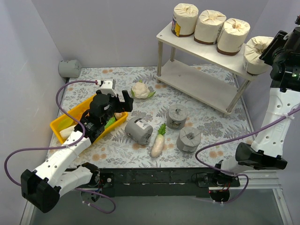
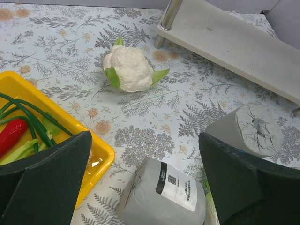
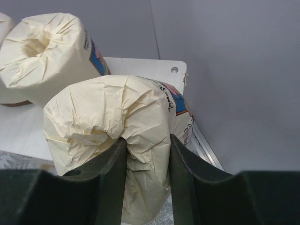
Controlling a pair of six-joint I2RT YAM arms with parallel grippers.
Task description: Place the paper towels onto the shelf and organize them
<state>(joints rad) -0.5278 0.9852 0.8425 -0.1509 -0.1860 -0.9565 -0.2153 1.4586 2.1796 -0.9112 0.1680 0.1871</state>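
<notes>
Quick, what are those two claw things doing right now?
Left end effector: open, holding nothing.
Right end effector: closed on a cream paper towel roll.

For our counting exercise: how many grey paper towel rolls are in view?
4. One grey roll lies in the far-left corner; three are mid-table: one left of the radish, one behind it, one to its right. Some may hide behind the left arm.

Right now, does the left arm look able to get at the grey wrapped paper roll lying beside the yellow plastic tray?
Probably yes: the left pincer hangs open right by that grey wrapped paper roll, with nothing between them.
</notes>
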